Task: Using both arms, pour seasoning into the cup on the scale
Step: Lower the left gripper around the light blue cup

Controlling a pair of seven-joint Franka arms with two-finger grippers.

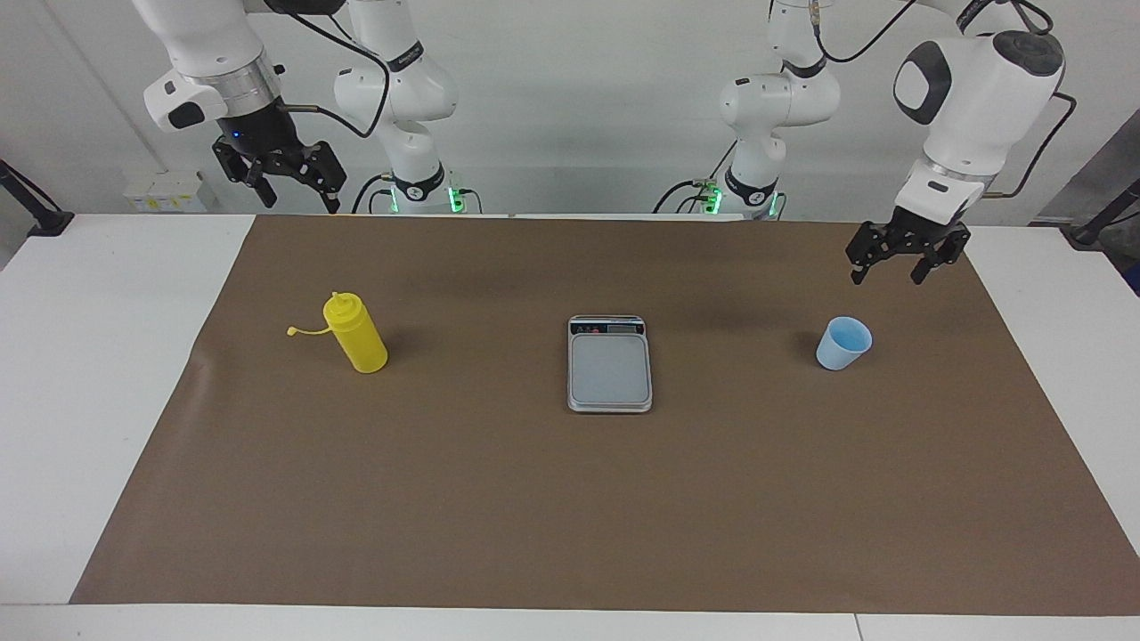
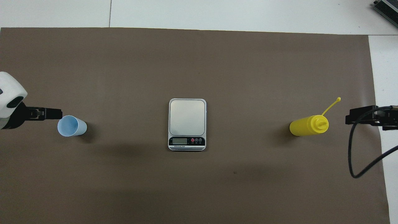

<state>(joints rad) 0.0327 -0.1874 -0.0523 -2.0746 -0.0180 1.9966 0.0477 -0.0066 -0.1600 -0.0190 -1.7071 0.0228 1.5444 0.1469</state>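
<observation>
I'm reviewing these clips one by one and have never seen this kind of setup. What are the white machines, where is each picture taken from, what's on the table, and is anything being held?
The white machines are two jointed robot arms, each ending in a black two-finger gripper. One picture is taken from across the table, facing the robots; the other looks steeply down from above their own end, so its sides are swapped.

On the brown mat stand three things in a row: a yellow squeeze bottle of seasoning toward the right arm's end, a silver-grey kitchen scale in the middle with nothing on it, and a light blue cup toward the left arm's end.

Nothing is held. The left gripper hangs open in the air close to the cup, not touching it. The right gripper hangs open, high above the table edge at the bottle's end.
</observation>
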